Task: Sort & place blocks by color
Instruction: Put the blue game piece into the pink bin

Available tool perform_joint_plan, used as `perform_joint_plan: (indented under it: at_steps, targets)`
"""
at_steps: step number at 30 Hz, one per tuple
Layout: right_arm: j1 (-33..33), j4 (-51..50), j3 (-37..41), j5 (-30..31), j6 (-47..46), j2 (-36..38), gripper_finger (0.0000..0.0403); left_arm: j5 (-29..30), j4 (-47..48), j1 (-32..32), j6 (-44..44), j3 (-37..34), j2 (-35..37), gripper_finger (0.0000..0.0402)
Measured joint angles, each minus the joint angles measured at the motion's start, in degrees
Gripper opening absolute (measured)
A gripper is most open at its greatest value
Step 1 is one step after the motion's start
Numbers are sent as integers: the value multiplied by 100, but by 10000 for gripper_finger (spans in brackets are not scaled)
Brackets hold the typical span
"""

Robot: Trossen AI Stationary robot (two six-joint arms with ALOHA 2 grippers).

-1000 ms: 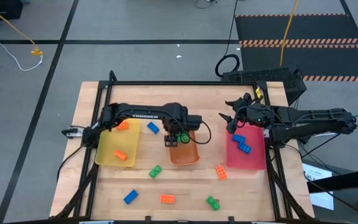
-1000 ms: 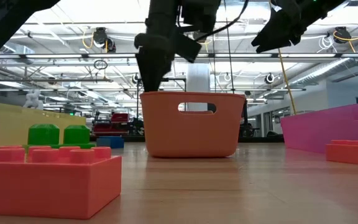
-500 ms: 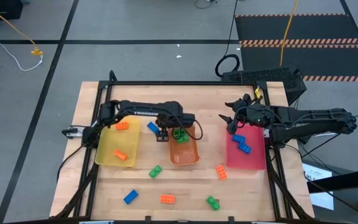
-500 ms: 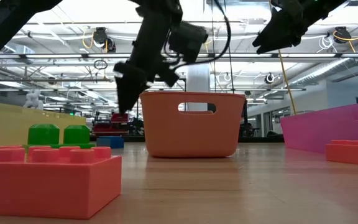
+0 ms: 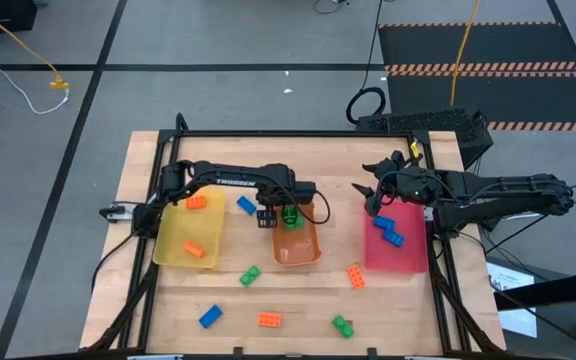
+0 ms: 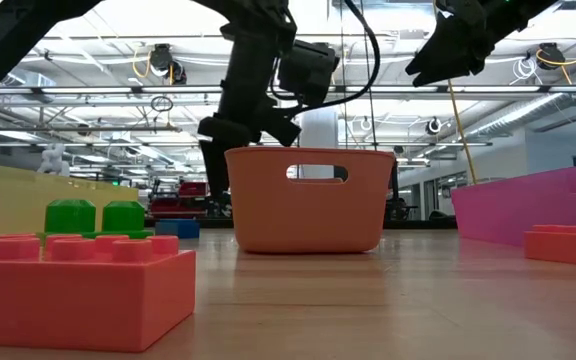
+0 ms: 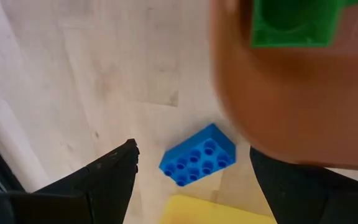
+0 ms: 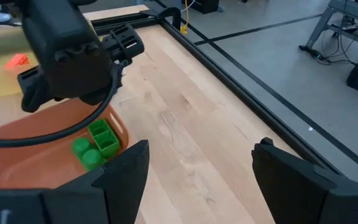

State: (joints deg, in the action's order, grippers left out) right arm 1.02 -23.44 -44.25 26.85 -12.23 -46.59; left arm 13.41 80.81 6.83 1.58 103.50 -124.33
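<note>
— Once the left gripper drew back from the orange tray, jaws apart and empty, where was the green block?
— Inside it — so the blue block at its ten o'clock looked next; the right gripper waited open.

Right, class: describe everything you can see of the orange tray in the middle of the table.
The orange tray is a translucent plastic bin, rectangular with rounded corners, its walls flaring slightly upward, with a handle slot cut near the rim. It stands upright on the wooden table, between the yellow and pink trays. A green block lies inside at its far end. The left gripper hangs open beside that end.
</note>
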Motion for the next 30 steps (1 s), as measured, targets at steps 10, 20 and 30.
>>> perform_joint_plan:
  at_steps: [10,20,30]
  targets:
    - [0,0,2,2,3,0,270,6,-481,171,-22,4,0,310]
    - [0,-21,2,9,48,0,270,620,-28,415,-32,4,302,310]
    - [0,-264,0,2,-34,2,270,308,-1234,628,-103,-413,1861,310]
